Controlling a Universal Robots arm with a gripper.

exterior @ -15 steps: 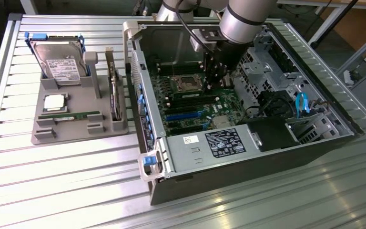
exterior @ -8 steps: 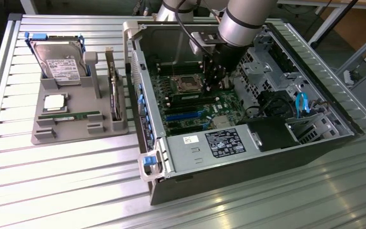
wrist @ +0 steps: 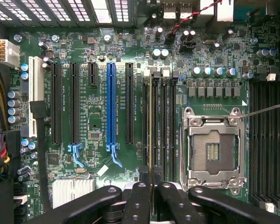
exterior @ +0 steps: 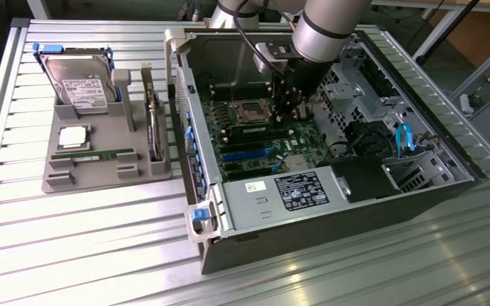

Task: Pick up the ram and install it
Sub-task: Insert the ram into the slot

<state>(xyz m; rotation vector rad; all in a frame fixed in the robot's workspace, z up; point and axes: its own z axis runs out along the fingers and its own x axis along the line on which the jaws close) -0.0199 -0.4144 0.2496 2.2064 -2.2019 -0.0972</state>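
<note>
My gripper [wrist: 151, 187] is shut on the ram [wrist: 150, 130], a thin stick seen edge-on that runs along one of the black memory slots [wrist: 162, 126] beside the processor socket [wrist: 216, 149]. The stick sits in line with that slot; I cannot tell how deep it sits. In the exterior view the gripper [exterior: 289, 109] reaches down into the open computer case [exterior: 449, 159], low over the motherboard [exterior: 300, 137] just right of the socket [exterior: 249, 113].
A grey tray [exterior: 58, 178] at the exterior view's left holds a hard drive [exterior: 79, 80], a silver processor chip [exterior: 73, 136], another green ram stick [exterior: 100, 155] and an expansion card [exterior: 151, 121] on edge. Drive cages [exterior: 356, 89] and the power supply [exterior: 300, 191] stand clear of the gripper.
</note>
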